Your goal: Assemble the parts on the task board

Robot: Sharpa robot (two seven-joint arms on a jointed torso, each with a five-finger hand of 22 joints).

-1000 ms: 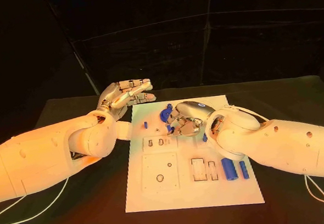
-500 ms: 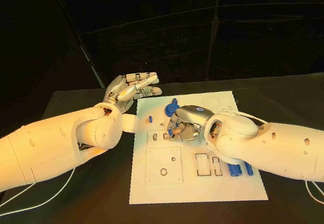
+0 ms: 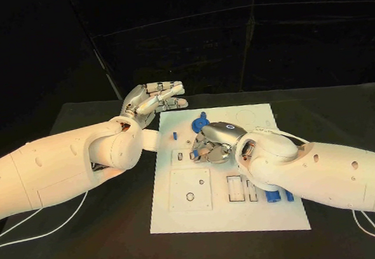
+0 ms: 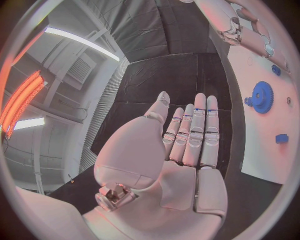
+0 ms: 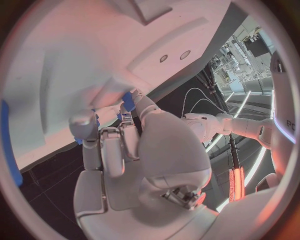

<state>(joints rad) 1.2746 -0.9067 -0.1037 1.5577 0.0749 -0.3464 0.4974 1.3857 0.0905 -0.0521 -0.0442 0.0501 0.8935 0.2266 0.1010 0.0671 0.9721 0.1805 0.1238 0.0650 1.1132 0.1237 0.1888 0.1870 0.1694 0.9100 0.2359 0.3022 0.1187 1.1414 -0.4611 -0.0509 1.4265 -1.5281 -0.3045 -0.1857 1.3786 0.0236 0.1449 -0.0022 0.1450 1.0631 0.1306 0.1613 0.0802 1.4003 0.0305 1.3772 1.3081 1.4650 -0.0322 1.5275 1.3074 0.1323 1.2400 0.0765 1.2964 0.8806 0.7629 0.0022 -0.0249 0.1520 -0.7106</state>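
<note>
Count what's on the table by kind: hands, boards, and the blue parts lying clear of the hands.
Hands: 2 (left hand, right hand)
Task board: 1
Blue gear: 1
Small blue block: 1
Long blue bars: 2
Total: 7

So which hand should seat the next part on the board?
Probably the right hand: it is already down on the task board, its fingers around a small blue part. The left hand hovers empty off the board's far-left corner.
</note>
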